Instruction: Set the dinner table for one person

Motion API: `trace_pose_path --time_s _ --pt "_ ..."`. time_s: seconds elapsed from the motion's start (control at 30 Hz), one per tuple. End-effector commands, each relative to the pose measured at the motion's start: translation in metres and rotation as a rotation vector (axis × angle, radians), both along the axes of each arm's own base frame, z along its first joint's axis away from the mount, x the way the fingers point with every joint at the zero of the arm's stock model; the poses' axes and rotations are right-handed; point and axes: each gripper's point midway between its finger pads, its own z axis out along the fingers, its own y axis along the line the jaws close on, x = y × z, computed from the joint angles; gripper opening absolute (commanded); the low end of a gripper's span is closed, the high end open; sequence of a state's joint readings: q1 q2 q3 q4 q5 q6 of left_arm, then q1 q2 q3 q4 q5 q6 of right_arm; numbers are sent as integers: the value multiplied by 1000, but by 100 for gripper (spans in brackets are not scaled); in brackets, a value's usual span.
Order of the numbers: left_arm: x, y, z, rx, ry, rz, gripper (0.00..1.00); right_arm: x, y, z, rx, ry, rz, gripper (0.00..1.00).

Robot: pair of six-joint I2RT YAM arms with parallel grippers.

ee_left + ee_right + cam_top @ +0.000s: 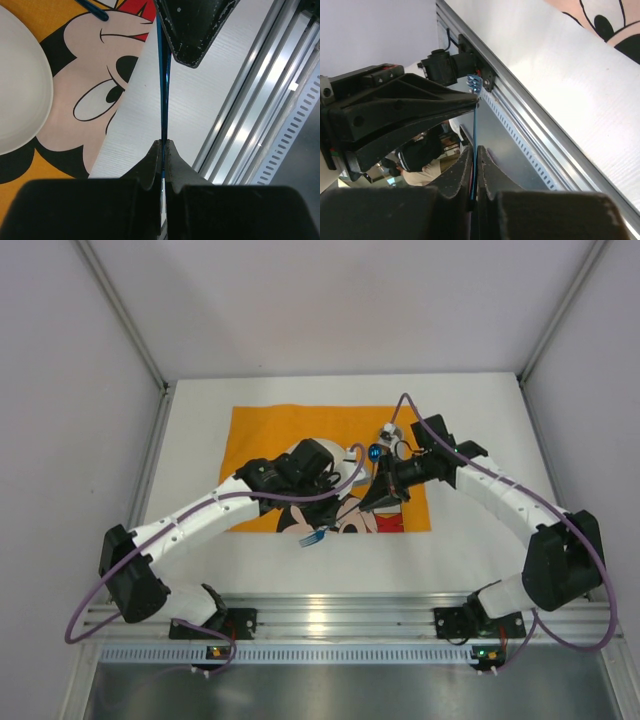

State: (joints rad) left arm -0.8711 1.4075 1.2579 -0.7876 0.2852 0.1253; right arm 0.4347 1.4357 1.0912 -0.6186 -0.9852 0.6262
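Left claw and right claw both pinch a blue fork, edge-on from left wrist, tines visible from right.

High camera facing down, wrist cameras close, all sharing dinner table

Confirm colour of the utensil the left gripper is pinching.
Blue. The fork shows best in the right wrist view, where its tines are visible.

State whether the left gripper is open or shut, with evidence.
Shut. The left gripper has its fingers pressed on the thin blue fork, with no gap.
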Motion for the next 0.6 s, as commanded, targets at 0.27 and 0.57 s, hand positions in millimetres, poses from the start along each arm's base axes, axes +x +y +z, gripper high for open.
trace_pose_path --time_s 0.27,0.57 --pt "22 0 16 3 -125 31 0 -21 11 3 18 -29 89 0" --pt "92 20 44 105 -441 248 40 -38 8 5 14 -45 111 0"
